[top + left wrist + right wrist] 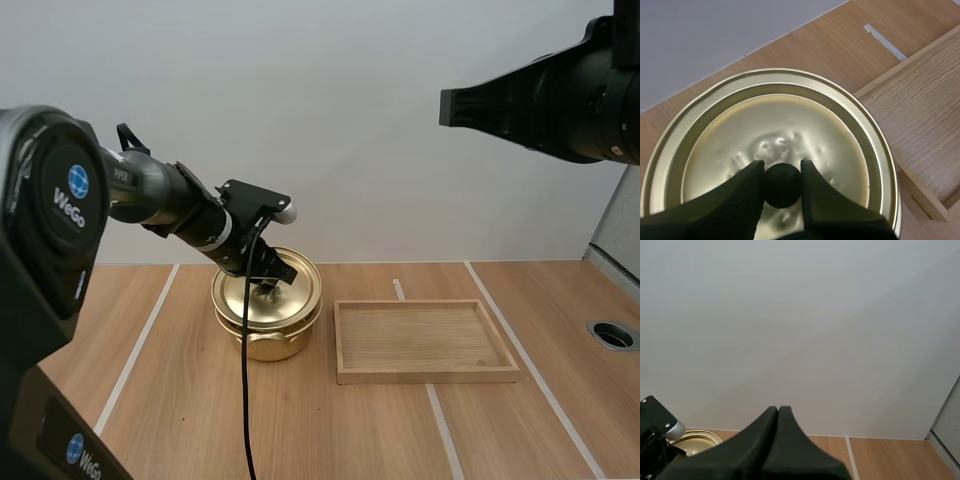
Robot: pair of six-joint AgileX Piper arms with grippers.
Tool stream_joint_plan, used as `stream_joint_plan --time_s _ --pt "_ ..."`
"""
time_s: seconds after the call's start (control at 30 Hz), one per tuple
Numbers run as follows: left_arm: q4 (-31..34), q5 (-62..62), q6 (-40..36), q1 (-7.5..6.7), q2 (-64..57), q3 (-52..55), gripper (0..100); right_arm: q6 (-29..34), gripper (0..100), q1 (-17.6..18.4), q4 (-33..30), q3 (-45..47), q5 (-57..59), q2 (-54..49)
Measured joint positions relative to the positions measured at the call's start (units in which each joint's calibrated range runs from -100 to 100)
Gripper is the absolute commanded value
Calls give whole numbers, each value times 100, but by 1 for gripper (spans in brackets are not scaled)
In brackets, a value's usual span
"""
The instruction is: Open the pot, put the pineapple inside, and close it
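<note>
A gold pot [268, 338] stands on the table left of centre, its gold lid [290, 300] on top. My left gripper [272, 280] reaches down onto the lid's centre. In the left wrist view my left gripper [782, 165] is shut on the lid's black knob [782, 186], one finger on each side, with the lid [790, 125] spread beneath. I cannot tell whether the lid is seated or slightly lifted. My right gripper [462, 106] hangs high at the right, far from the pot. Its fingers [778, 412] lie together as one dark wedge, holding nothing.
A shallow wooden tray [427, 375] lies just right of the pot with nothing in it; its corner [920, 100] sits close beside the pot. White tape lines [140, 345] cross the wooden table. A round grommet hole [612, 334] is at the far right edge.
</note>
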Motion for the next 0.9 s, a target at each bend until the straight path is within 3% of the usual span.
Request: stream_joint_plan --time_s 0.9 --pt "133 426 -59 0 246 -14 0 0 0 0 0 0 0 0"
